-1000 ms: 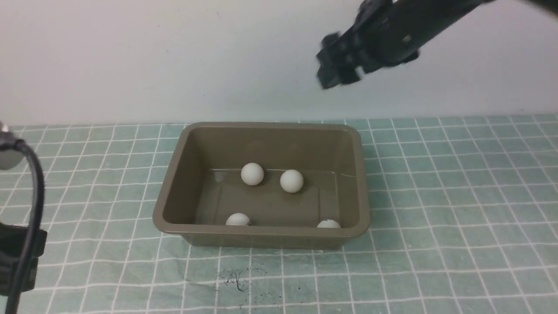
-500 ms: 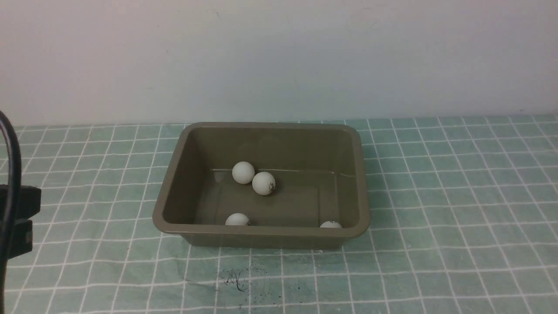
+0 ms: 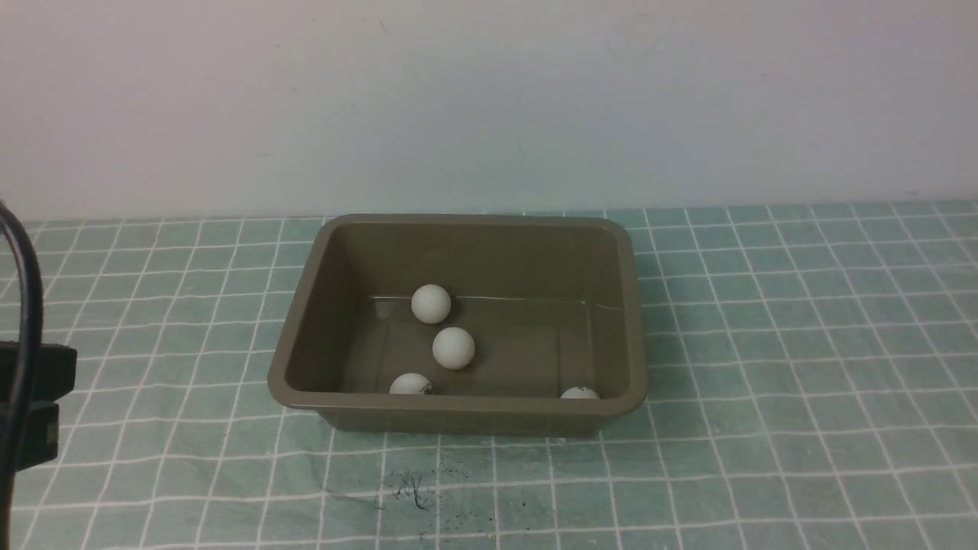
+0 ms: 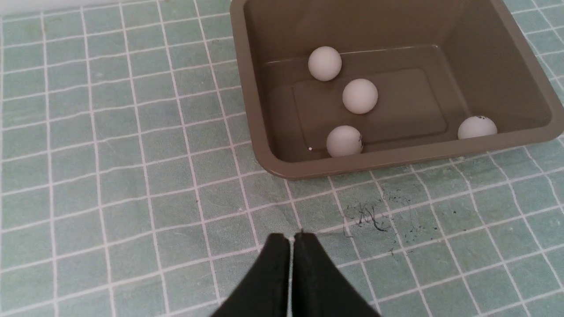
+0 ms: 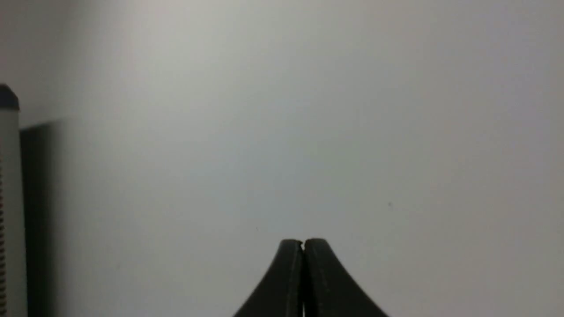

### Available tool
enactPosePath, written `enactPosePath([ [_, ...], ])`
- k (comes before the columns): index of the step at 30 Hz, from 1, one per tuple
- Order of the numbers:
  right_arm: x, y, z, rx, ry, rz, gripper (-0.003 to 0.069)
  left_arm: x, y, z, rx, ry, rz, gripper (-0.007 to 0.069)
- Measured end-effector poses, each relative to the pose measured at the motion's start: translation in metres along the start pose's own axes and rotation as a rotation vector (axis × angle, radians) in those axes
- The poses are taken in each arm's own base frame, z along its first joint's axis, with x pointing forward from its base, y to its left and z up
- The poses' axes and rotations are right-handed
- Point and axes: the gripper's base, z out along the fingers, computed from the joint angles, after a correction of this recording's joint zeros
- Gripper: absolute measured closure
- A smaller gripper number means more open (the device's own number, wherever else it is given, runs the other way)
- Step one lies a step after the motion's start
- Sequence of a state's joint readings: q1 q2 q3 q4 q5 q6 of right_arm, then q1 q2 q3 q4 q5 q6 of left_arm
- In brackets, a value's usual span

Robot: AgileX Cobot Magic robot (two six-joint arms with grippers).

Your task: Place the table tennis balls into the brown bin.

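Note:
The brown bin (image 3: pixel 306 305) stands on the checked cloth mid-table; it also shows at the upper right of the left wrist view. Several white table tennis balls lie inside it: one by the far wall (image 3: pixel 431 304) (image 4: pixel 324 63), one mid-floor (image 3: pixel 453 347) (image 4: pixel 360 96), one at the near wall (image 3: pixel 410 384) (image 4: pixel 344 141), one in the near right corner (image 3: pixel 579 393) (image 4: pixel 477 127). My left gripper (image 4: pixel 290 237) is shut and empty, held over the cloth left of the bin. My right gripper (image 5: pixel 303 241) is shut and empty, facing a bare wall, outside the front view.
Dark ink scribbles (image 3: pixel 412 489) mark the cloth just in front of the bin. A black cable and part of the left arm (image 3: pixel 27 359) sit at the front view's left edge. A white post (image 5: pixel 9 198) stands at the edge of the right wrist view.
The right arm has risen out of the front view. The dropped ball rolled left, met the far ball, then rolled toward the bin's middle. The left arm shifted slightly.

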State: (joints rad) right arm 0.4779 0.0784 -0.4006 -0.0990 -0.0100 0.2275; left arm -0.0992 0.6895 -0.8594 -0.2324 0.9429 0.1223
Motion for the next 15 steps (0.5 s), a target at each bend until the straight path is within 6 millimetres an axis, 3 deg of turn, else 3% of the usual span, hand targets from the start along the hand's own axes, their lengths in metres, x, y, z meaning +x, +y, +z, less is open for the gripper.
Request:
enactPosePath([
  [5,-0.001,0.001,-0.002,-0.014,-0.055,-0.003,0.0672,0.017,-0.002,-0.014,0.0,-0.063,0.01,0.0629],
  [12,-0.002,0.001,-0.002,-0.015,-0.06,-0.004,0.0672,0.065,-0.007,-0.042,0.002,-0.232,0.027,0.0629],
  [15,-0.002,0.001,-0.002,-0.015,-0.061,-0.004,0.0672,0.077,-0.009,-0.05,0.018,-0.271,0.026,0.0629],
])
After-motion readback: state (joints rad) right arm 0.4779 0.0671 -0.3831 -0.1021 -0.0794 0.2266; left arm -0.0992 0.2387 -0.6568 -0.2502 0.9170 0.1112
